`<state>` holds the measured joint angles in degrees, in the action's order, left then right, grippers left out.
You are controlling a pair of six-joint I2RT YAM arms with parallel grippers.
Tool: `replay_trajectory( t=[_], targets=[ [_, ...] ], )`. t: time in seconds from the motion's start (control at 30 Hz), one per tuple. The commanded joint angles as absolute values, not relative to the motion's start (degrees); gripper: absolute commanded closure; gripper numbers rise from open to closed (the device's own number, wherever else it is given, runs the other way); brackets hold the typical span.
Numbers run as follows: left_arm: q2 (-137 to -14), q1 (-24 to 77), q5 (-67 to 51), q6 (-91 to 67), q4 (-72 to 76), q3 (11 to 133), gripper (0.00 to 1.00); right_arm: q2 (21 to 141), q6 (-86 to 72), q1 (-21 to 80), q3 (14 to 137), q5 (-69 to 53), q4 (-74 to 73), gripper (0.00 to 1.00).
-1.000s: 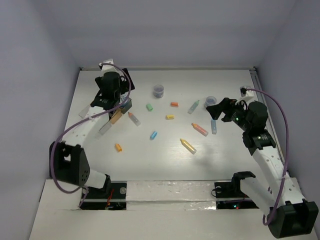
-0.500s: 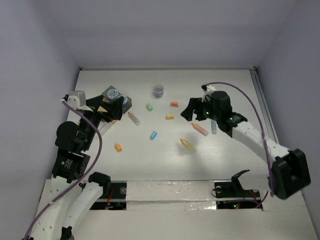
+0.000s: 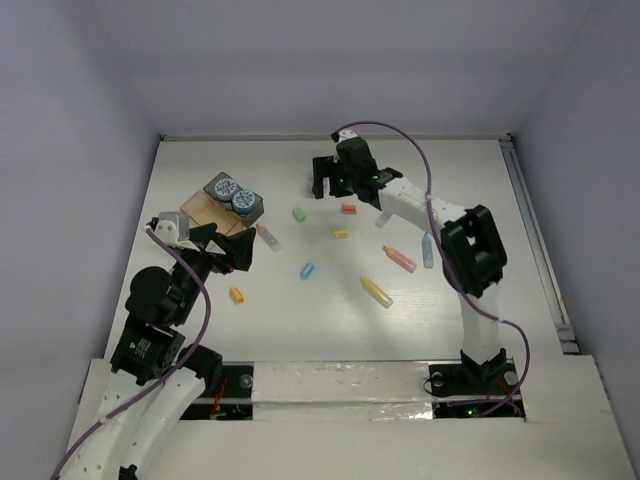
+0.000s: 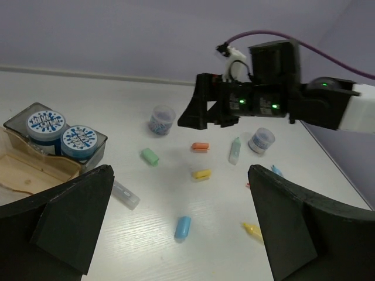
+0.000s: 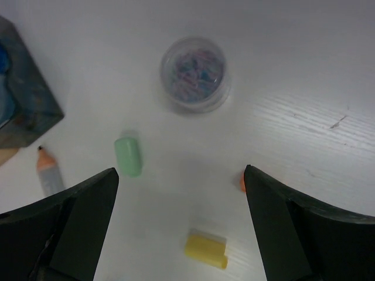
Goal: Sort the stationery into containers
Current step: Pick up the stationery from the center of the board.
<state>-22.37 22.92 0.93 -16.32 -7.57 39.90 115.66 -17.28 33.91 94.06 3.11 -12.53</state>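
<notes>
the right claw (image 5: pixel 180 175) hangs over the far middle of the desk (image 3: pixel 300 330), spread wide with nothing in it. its fingers (image 5: pixel 76 222) frame a small translucent cup (image 5: pixel 194 73) with coloured bits inside. the claw sits high and square to the cup, which i judge is so it can drop around the rim and lift it as the next pick. the cup stands free on the desk, apart from the green eraser (image 5: pixel 128 156) and the yellow eraser (image 5: pixel 205 249), so there is room to close on it. an orange eraser (image 5: pixel 242 181) peeks out just beside one finger

the left claw (image 4: pixel 180 175) is open and empty too, and hangs toward the near left corner, probably to leave the far side to the other arm

near the left edge stands the dark grey box (image 4: pixel 98 151), holding two round blue-patterned tubs (image 4: pixel 45 124) side by side, which suggests like goes with like. the tan tray (image 4: pixel 23 170) lies touching the box on its near side

the rest lies loose across the middle: a blue eraser (image 3: pixel 307 270), a grey pen (image 3: pixel 268 237) near the box, a yellow pen (image 3: pixel 376 291), a blue pen (image 3: pixel 428 250) and a second cup (image 4: pixel 261 140) toward the right edge. by my reckoning, most of the sorting is not yet done
</notes>
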Motion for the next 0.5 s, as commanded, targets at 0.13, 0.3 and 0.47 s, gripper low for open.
replay_trajectory(
  t=[0.13, 0.3, 0.47],
  targets=[
    [-20.2, 25.8, 4.0, -14.6, -4.2, 40.3, 0.01, 129.8, -13.4, 33.8, 115.8, 9.8, -24.4, 0.05],
    [-20.4, 25.8, 3.7, -14.3, -4.2, 40.3, 0.01, 133.9, -12.7, 33.8, 121.2, 8.3, -25.7, 0.05],
    [-20.8, 26.4, 3.4, -14.2, -4.3, 40.4, 0.01, 138.6, -11.9, 33.8, 127.9, 7.7, -27.1, 0.07]
  ],
)
